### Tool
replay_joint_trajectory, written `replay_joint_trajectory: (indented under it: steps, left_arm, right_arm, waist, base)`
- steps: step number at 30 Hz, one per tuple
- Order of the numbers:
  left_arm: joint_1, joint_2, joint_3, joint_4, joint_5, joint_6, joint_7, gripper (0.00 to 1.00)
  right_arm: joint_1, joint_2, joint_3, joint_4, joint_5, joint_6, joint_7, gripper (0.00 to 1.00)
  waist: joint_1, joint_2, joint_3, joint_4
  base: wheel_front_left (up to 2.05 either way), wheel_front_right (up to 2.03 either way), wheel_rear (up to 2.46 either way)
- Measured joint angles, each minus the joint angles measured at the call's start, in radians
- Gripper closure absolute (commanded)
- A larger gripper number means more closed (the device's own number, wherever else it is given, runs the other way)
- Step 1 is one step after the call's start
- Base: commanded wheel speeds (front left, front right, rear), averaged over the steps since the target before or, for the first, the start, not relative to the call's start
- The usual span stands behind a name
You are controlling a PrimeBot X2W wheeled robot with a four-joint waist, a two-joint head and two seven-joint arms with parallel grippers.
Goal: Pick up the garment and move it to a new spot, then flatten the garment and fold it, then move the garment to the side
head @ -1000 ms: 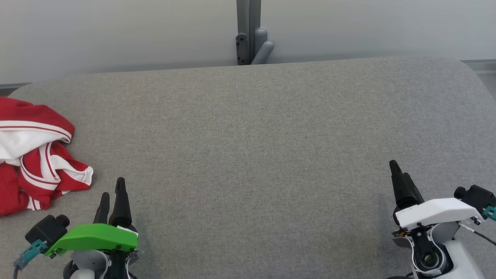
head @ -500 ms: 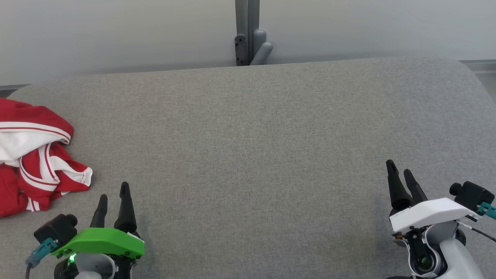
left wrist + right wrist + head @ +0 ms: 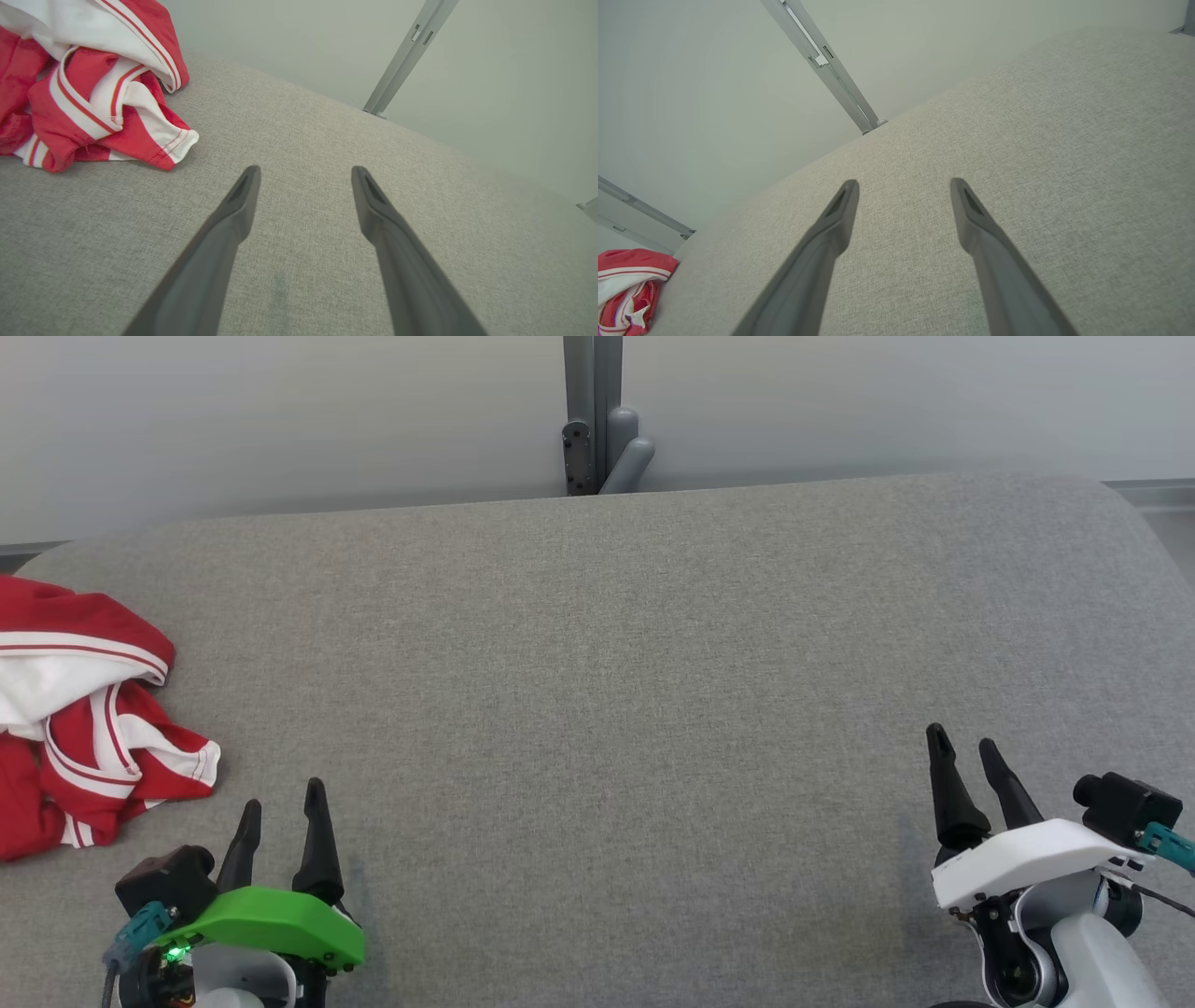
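Pinching only one loose fold of the crumpled red-and-white garment [image 3: 84, 709] could lift a single layer, dragging the heap off the grey bench [image 3: 607, 691] at its nine o'clock edge. It lies near the left hand [image 3: 283, 795], at ten o'clock. That hand is wide and empty. The right hand [image 3: 960, 737], equally wide, is well apart.
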Motion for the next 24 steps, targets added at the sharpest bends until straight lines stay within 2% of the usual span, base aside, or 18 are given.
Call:
replay_joint_trajectory:
  steps: [24]
  left_arm:
    - [0.006,0.023,-0.063,-0.013,0.227,0.011,-0.054,0.0]
  right_arm:
    - [0.013,-0.014,0.049,-0.05,-0.235,0.0,-0.054,0.0]
  waist:
    - [0.0,0.0,-0.001,-0.003]
  base:
    - [0.0,0.0,0.0]
